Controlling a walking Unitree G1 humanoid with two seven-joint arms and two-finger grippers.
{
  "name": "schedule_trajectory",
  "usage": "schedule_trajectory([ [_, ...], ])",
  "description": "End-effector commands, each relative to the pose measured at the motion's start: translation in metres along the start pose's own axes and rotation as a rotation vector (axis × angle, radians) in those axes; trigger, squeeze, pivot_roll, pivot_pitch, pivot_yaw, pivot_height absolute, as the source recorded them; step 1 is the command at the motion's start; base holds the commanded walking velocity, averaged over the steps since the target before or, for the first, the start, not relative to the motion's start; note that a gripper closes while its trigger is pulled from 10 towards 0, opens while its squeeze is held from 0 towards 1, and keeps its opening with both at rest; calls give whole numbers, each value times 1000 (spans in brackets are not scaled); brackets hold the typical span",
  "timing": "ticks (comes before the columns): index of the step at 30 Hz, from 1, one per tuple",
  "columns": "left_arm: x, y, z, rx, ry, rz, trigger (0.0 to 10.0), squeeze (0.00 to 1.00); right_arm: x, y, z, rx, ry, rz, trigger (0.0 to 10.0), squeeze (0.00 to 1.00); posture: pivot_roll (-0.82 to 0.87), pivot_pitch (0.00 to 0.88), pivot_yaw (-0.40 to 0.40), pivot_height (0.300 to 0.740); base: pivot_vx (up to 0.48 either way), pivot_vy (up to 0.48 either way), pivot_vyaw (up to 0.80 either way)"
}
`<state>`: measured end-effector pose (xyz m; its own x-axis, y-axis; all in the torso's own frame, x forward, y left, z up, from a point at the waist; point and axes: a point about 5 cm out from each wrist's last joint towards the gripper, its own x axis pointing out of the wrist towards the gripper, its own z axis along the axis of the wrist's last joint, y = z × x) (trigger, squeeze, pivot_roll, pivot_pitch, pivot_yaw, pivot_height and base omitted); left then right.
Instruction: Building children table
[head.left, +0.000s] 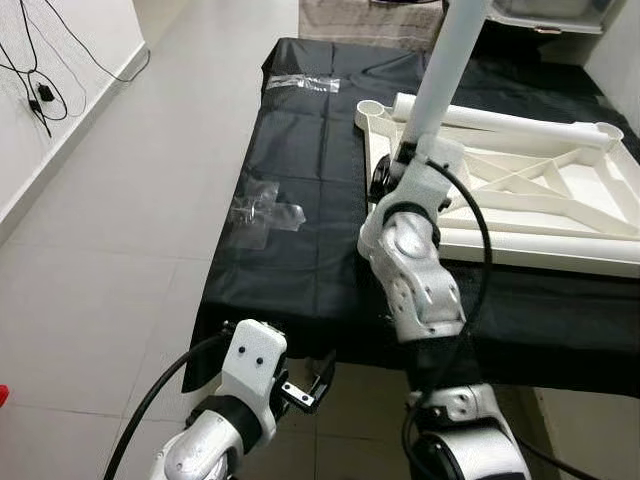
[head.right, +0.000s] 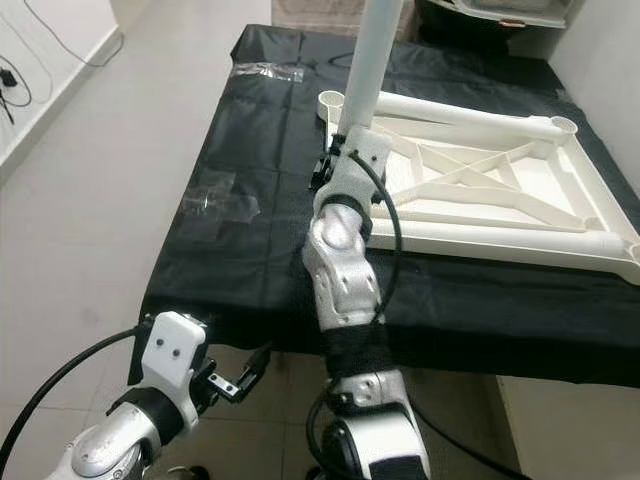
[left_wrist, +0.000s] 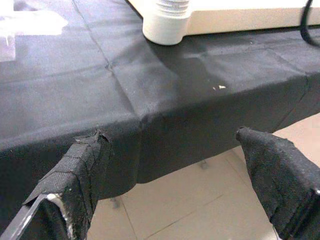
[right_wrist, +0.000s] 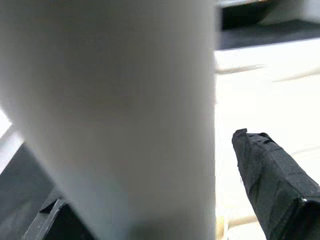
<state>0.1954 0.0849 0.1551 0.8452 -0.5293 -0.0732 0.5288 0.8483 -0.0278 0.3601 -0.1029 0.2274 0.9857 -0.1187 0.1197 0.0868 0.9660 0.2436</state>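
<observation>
Right gripper (head.left: 400, 165) is at the upright leg (head.left: 448, 60), jaws open low around it, centre frame beside the frame (head.left: 520, 190) on the table (head.left: 310, 230). Rigid, light, probably slick plastic; grip low. Left gripper (head.left: 305, 385) is idling lower left, jaws apart.

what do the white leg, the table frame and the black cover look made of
Leg: likely plastic, a smooth matte white tube, between the right claw's open jaws.
Table frame: probably moulded plastic, off-white with cast ribs and round sockets.
Black cover: seems woven fabric; it creases and drapes over the edge.
</observation>
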Motion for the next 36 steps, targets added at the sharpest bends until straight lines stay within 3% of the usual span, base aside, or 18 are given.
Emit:
schedule_trajectory([
  [1,0,-1,-6,-4,24,-8,10000,0,-2,3,-4,21,8,55,10000,0,68,210,-58,740,0,0,0],
  [2,0,-1,-6,-4,24,-9,10000,0,0,-2,-2,26,-4,182,10000,0,65,209,-59,740,0,0,0],
  [3,0,-1,-6,-4,24,-9,10000,0,4,-10,-1,32,-1,234,10000,0,65,209,-59,740,0,0,0],
  [6,0,-1,-6,-4,23,-10,10000,0,9,-18,3,37,-7,288,10000,0,65,211,-55,740,0,0,0],
  [15,0,-1,-6,-1,23,-11,10000,0,17,-24,11,17,-43,379,10000,0,72,212,-58,740,0,0,0],
  [19,0,-1,-6,-2,23,-11,10000,0,20,-26,12,-51,-48,522,10000,0,70,214,-60,740,0,0,0],
  [24,1,-2,-6,-4,21,-14,10000,0,22,-30,8,-73,-15,626,10000,0,67,217,-62,740,0,0,0],
  [36,2,-3,-5,-3,16,-15,10000,0,46,-36,25,-100,-15,698,10000,0,69,221,-69,740,0,0,0],
])
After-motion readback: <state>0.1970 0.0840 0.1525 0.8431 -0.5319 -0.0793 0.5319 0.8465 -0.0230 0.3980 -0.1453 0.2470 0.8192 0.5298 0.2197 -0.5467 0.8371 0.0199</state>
